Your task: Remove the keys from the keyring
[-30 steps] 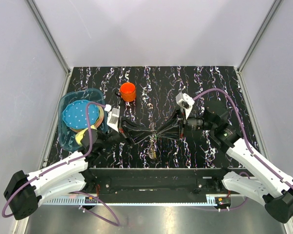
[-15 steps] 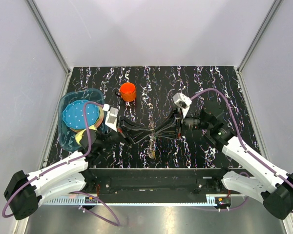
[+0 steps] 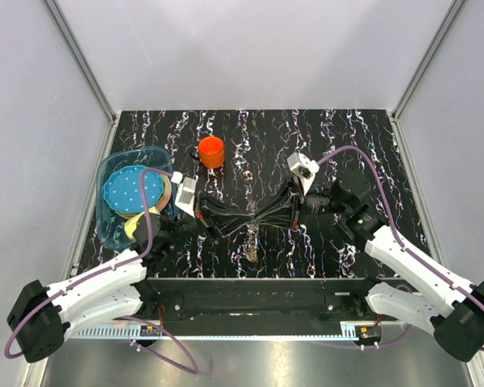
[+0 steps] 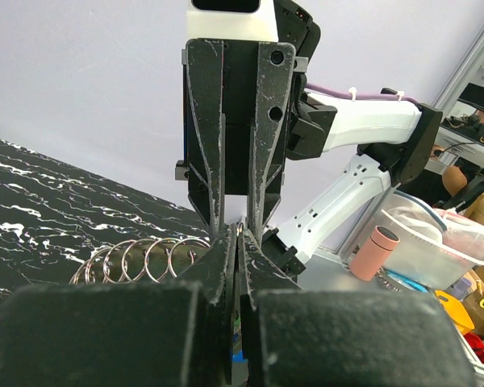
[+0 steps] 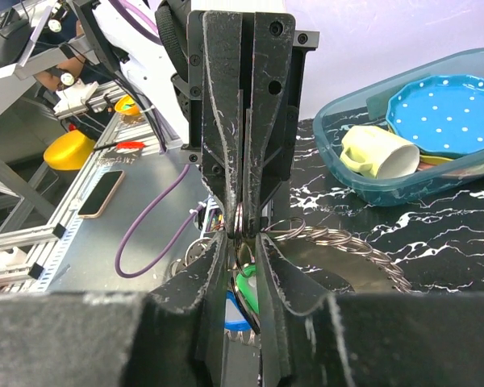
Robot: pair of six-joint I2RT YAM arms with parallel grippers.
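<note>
Both grippers meet tip to tip at the table's middle. My left gripper [image 3: 248, 219] [image 4: 236, 242] is shut on a small split ring of the keyring [image 5: 347, 240], a loop of linked metal rings that also shows in the left wrist view [image 4: 137, 258]. My right gripper [image 3: 260, 219] [image 5: 242, 240] faces it, with its jaws slightly open by the green key [image 5: 246, 286]. A blue key [image 5: 235, 326] hangs just below the green one. In the top view the keys [image 3: 252, 251] dangle under the joined fingertips. No yellow key shows.
An orange cup [image 3: 211, 151] stands at the back, left of centre. A teal bin [image 3: 106, 230] at the left edge holds a blue dotted plate [image 3: 133, 189] and a pale yellow cup [image 3: 137, 224]. Grey walls enclose the black marbled table.
The right arm has shifted slightly to the left, wrist and elbow. The grippers stay joined at the centre and the keys hang in the same place.
</note>
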